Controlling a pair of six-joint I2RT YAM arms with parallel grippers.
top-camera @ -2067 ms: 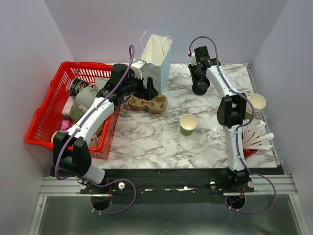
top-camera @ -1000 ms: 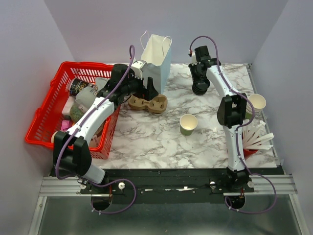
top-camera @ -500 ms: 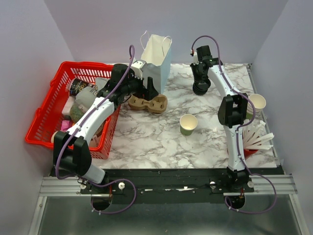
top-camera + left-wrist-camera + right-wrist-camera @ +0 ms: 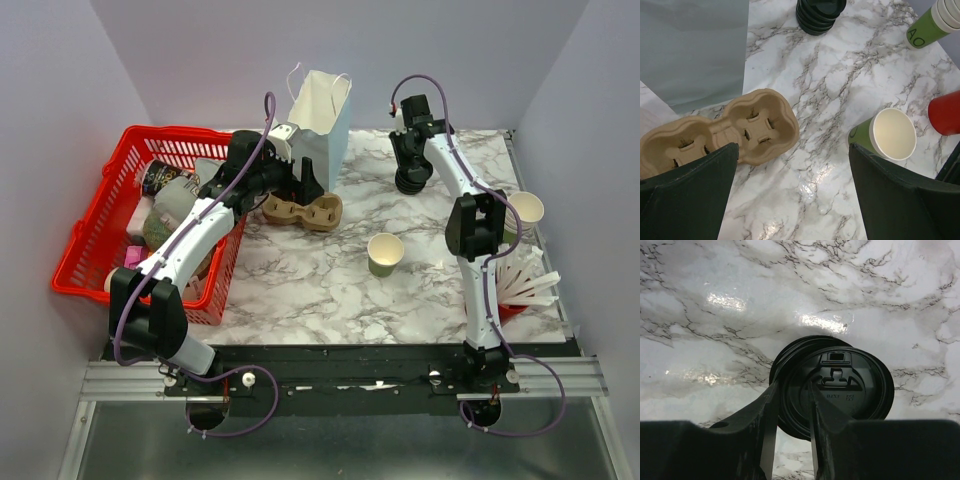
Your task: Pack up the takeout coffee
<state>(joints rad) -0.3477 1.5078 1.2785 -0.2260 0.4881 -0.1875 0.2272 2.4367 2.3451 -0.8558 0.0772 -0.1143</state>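
The olive-green paper cup (image 4: 385,253) stands open and lidless in the middle of the marble table; it also shows in the left wrist view (image 4: 892,135). My right gripper (image 4: 410,176) (image 4: 792,387) is at the back over a stack of black sip lids (image 4: 820,12). Its fingers are part open at the rim of the top black lid (image 4: 850,390), which sits slightly off the stack below. My left gripper (image 4: 308,186) (image 4: 792,150) is open and empty, well above the table near the brown pulp cup carrier (image 4: 303,211) (image 4: 725,127).
A white paper bag (image 4: 322,115) stands behind the carrier. A red basket (image 4: 100,220) of goods sits at the left. A stack of green cups (image 4: 520,215) and a red cup (image 4: 945,112) of white sticks (image 4: 525,280) are at the right edge.
My right gripper has shifted slightly at the lid stack. The left arm, the cup and the carrier have not moved.
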